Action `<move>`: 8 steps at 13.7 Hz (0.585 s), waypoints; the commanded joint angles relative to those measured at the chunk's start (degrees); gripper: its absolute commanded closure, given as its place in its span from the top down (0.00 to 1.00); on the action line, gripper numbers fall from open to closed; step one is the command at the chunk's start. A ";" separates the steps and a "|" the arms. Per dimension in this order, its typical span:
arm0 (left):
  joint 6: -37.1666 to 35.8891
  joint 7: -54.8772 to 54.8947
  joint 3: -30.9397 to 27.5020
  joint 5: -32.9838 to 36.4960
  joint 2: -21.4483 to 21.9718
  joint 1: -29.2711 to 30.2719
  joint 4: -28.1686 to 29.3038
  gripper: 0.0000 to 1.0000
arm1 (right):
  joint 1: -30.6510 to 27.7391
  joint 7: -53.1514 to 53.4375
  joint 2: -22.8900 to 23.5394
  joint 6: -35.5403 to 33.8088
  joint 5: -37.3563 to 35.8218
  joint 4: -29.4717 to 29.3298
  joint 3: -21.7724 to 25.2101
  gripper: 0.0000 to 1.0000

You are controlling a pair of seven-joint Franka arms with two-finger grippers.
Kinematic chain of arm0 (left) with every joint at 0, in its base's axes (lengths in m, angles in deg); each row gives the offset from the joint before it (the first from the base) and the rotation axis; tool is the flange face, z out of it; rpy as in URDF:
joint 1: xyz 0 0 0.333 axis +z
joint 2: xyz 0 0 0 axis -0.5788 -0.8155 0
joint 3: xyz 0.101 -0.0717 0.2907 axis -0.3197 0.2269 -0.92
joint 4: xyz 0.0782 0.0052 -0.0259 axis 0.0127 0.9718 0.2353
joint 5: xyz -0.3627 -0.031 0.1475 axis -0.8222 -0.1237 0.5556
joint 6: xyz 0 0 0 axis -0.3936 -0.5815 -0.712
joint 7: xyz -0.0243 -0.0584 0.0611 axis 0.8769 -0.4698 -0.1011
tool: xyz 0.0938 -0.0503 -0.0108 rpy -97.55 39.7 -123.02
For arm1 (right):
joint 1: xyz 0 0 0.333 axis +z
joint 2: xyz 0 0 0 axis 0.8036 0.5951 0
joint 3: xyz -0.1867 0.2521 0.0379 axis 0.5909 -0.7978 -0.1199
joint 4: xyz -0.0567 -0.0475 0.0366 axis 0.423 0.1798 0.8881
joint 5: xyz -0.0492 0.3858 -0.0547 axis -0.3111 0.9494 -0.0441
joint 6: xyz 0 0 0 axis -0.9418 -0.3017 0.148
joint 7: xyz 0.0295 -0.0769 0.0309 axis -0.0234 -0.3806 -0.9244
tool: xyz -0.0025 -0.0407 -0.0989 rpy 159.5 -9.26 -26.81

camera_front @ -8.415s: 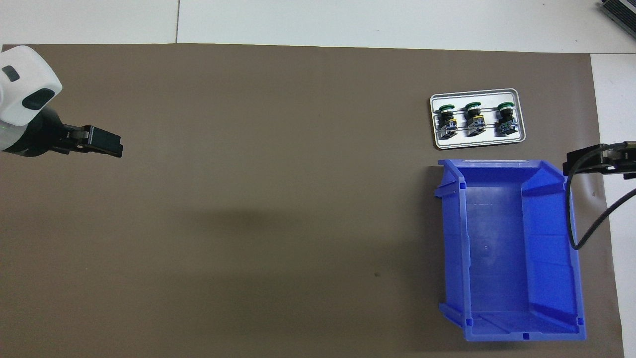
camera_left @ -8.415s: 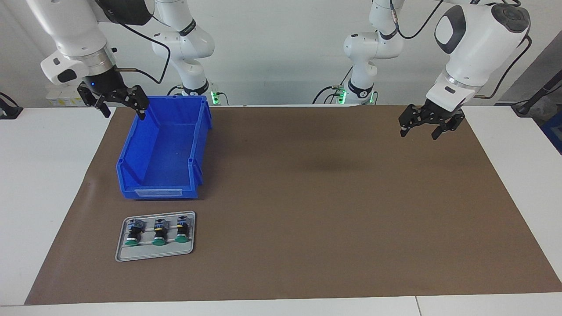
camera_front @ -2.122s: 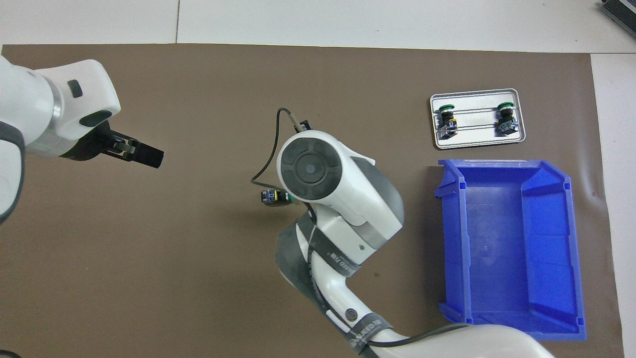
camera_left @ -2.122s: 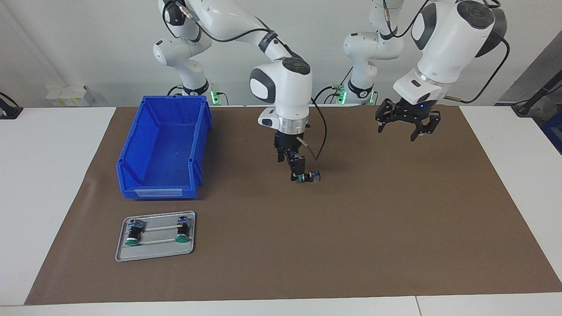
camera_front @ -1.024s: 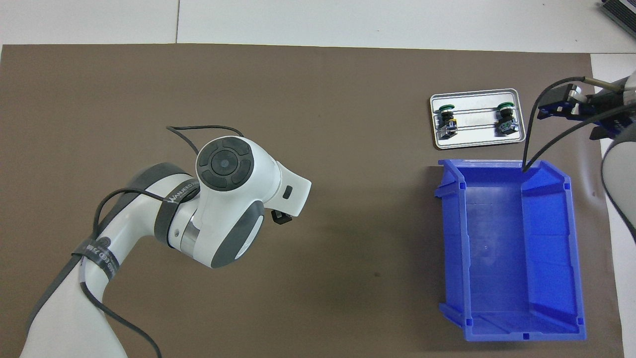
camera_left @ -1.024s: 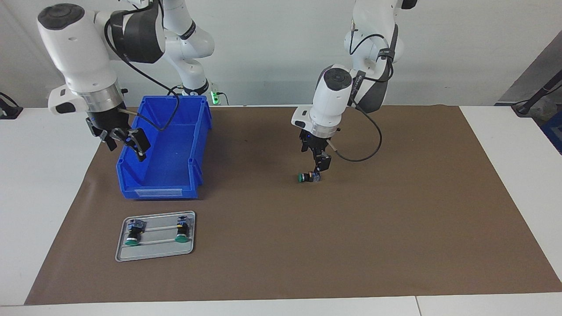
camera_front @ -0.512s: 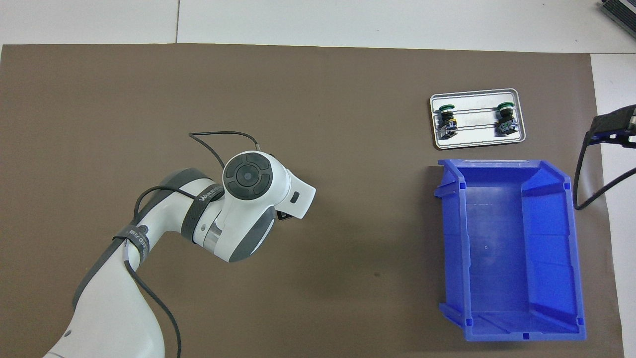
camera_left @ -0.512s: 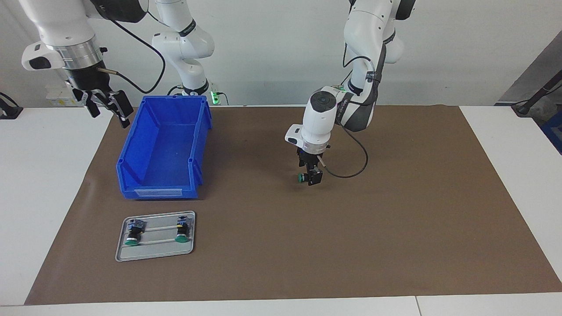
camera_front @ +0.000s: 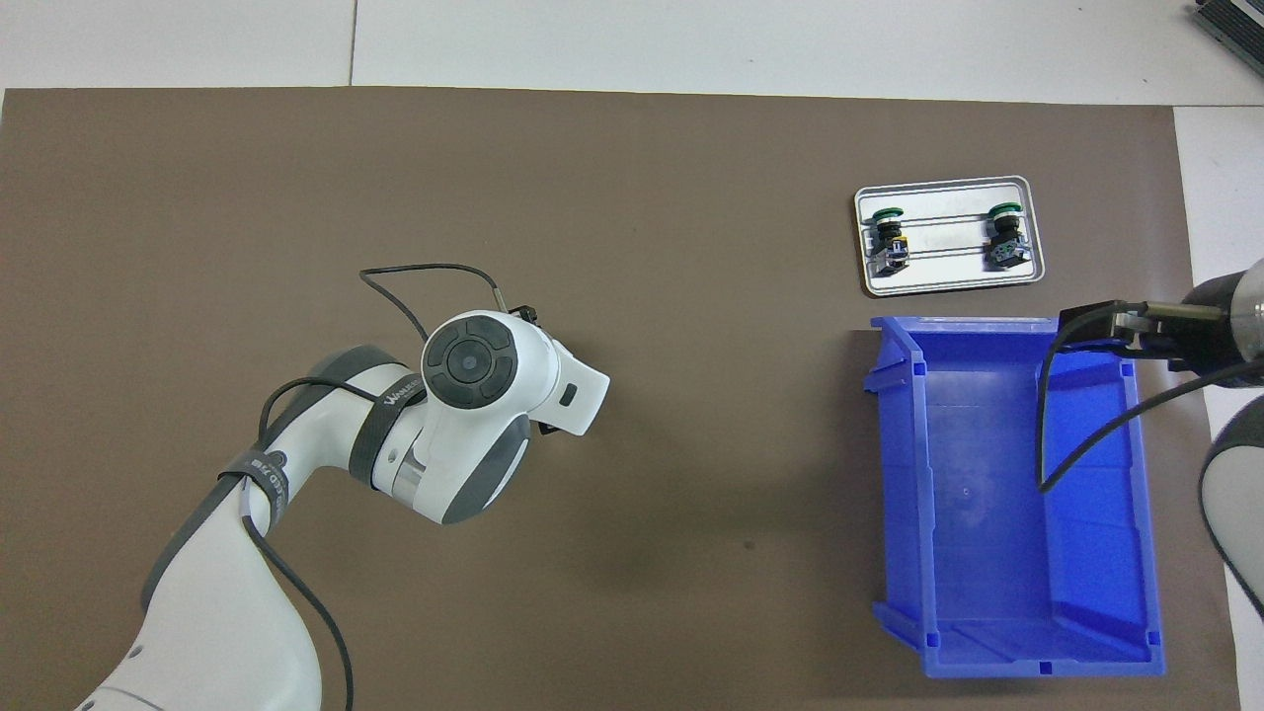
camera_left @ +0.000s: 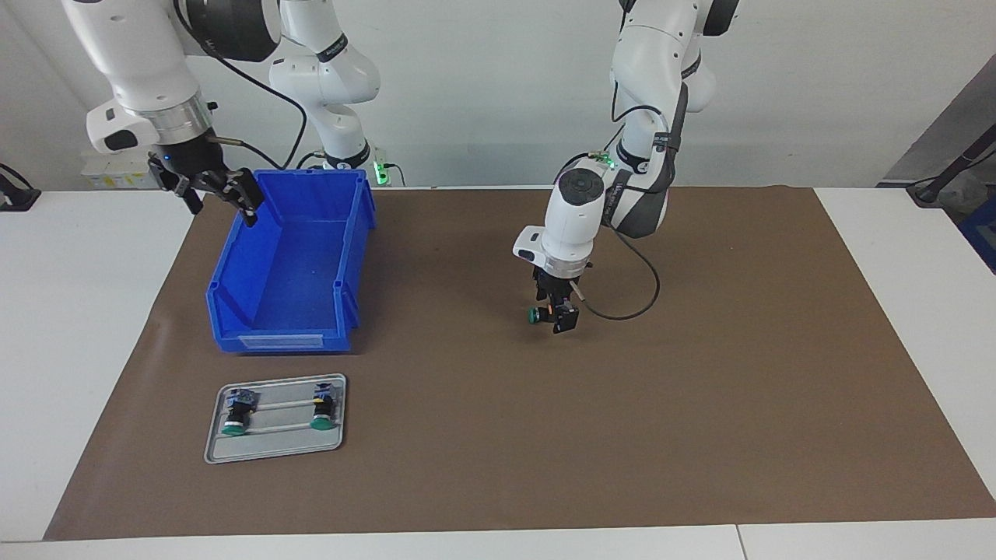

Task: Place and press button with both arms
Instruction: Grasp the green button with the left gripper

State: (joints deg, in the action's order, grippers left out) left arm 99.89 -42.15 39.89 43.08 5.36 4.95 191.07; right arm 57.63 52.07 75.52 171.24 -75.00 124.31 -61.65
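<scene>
The button (camera_left: pixel 538 315) lies on its side mid-tabletop (camera_left: pixel 700 373), green cap pointing to nine o'clock in the facing view. The left gripper (camera_left: pixel 562 317) stands right at its base end; whether its fingers grip it, I cannot tell. The right gripper (camera_left: pixel 220 194) hangs over the bin's (camera_left: pixel 288 264) corner, fingers spread, empty.

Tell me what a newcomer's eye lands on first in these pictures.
First, the left gripper, low over the middle of the brown mat at the green-capped button lying there. Next, the big blue bin toward the right arm's end, with the right gripper up over its corner by the tray. Last, the small grey tray, farther from the robots, holding two more buttons.
</scene>
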 commanded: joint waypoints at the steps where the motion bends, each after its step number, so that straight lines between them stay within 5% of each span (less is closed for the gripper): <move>1: 4.88 1.15 0.24 0.10 1.11 0.44 4.09 0.87 | -1.25 -6.89 3.88 -4.81 0.22 -7.58 -0.05 1.00; 8: 7.61 1.23 0.59 -1.92 0.67 0.00 4.18 0.80 | -1.52 -6.63 5.31 -6.95 0.92 -9.47 0.04 1.00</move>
State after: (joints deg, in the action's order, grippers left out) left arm 105.18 -41.87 40.26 42.42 5.35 4.96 193.76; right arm 56.80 46.52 80.37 165.83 -75.00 116.20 -61.39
